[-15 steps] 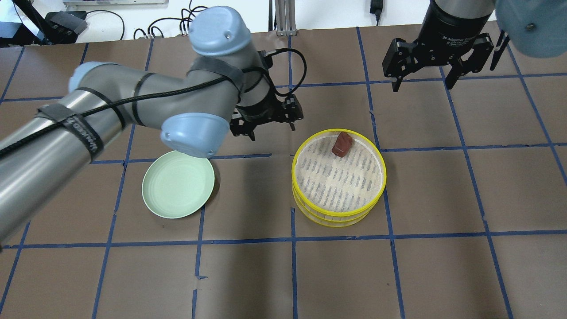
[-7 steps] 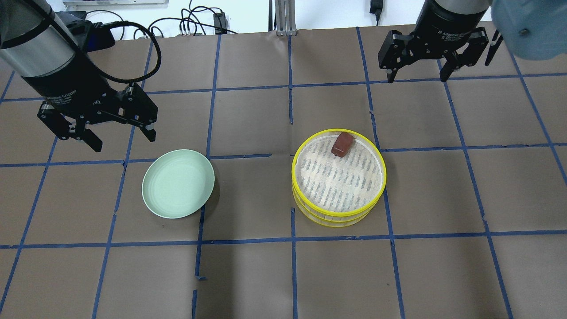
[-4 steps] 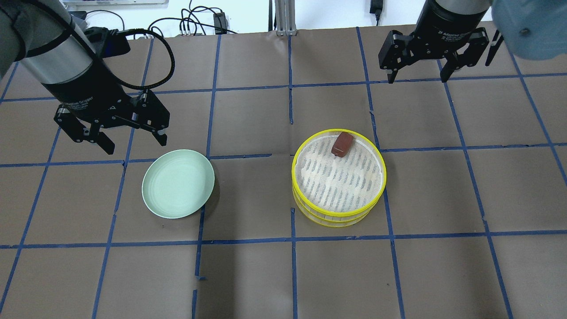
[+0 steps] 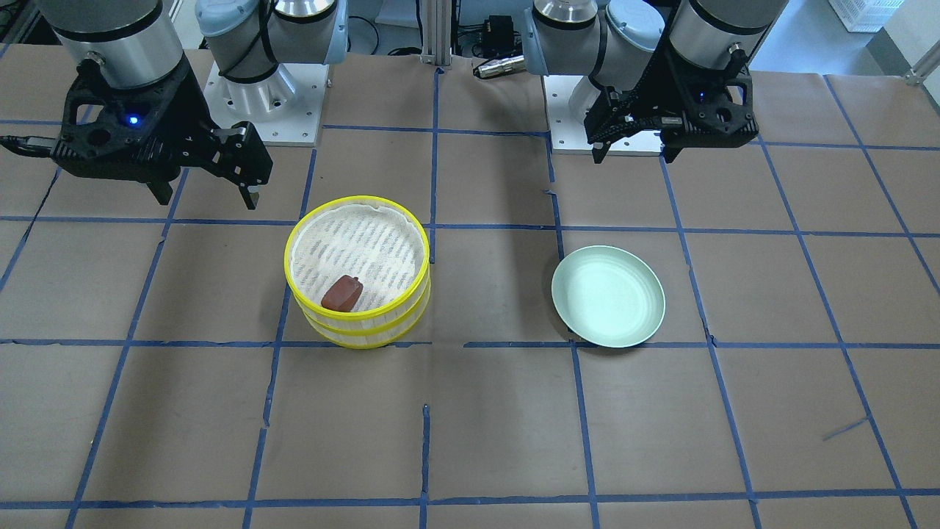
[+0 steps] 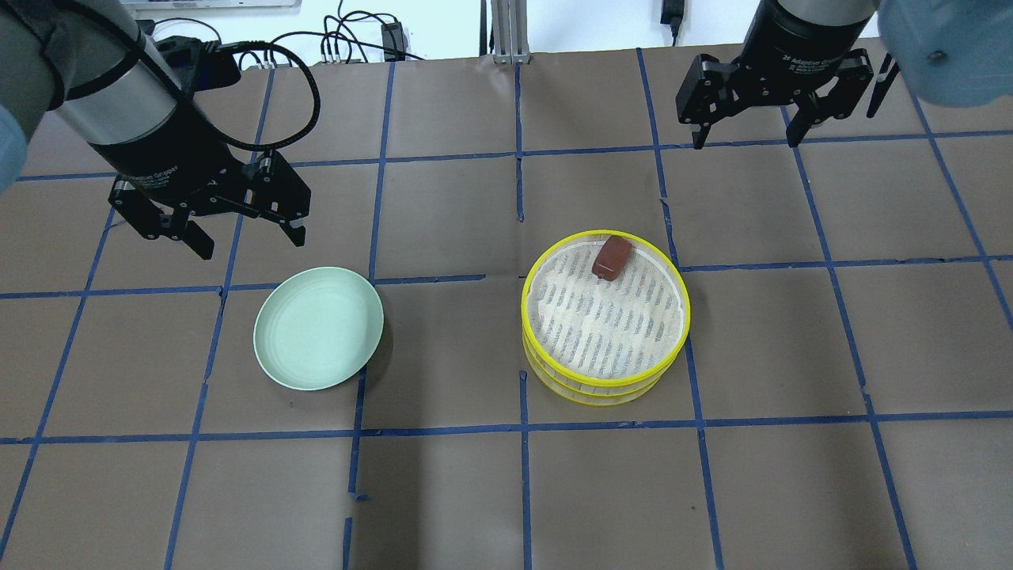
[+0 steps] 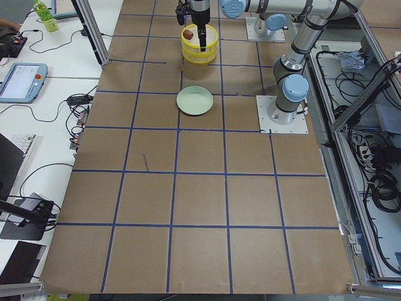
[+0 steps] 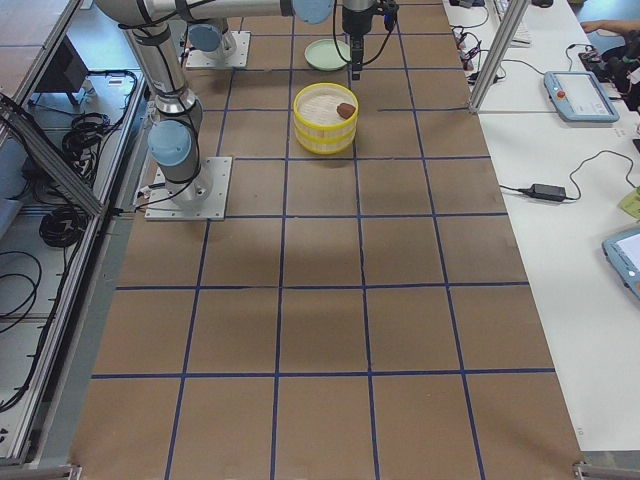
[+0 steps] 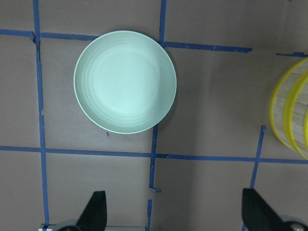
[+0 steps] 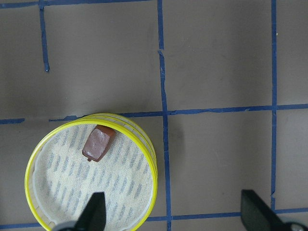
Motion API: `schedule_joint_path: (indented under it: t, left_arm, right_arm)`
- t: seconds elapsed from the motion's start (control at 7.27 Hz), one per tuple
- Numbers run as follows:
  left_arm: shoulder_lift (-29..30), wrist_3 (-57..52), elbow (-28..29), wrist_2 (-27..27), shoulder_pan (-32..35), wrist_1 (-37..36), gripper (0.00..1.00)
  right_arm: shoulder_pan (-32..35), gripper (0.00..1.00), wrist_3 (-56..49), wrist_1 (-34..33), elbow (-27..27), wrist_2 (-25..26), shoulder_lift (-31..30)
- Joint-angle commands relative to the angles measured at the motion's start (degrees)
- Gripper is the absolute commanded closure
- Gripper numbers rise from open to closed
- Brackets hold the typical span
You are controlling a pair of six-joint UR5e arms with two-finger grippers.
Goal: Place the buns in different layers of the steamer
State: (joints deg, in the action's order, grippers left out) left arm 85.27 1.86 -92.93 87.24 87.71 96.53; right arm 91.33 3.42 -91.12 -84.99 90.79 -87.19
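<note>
Spreading the left gripper [image 5: 249, 241] wide, gripping nothing, pointing it straight down above the table [image 5: 443, 491] just beyond the far left of the pale green plate [image 5: 318, 328]. Holding the right gripper [image 5: 745, 142] likewise apart and empty, hanging vertical, far and to the right of the steamer [image 5: 593, 393], well apart from it. Resting on the liner of the top layer [image 5: 524, 305], against its far rim: the reddish-brown bun [image 5: 612, 258].

One camera looks down from behind the robot; another faces it from across the table [image 4: 477, 411]. Two distant ones look along it from either end. The wrist cameras look straight down, close: left on the plate [image 8: 125, 82], right on the steamer [image 9: 120, 192]; all fixed views share both.
</note>
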Motion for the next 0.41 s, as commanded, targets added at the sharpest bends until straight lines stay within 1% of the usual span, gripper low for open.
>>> schedule_joint_path:
  t: [0.0, 0.28]
  left_arm:
    - [0.07, -0.10, 0.03, -0.05, 0.00, -0.20, 0.00]
    - [0.07, -0.27, 0.03, 0.04, -0.08, -0.20, 0.00]
  right_arm:
    - [-0.01, 0.00, 0.10, -0.02, 0.00, 0.01, 0.00]
    - [0.08, 0.00, 0.10, 0.07, 0.00, 0.01, 0.00]
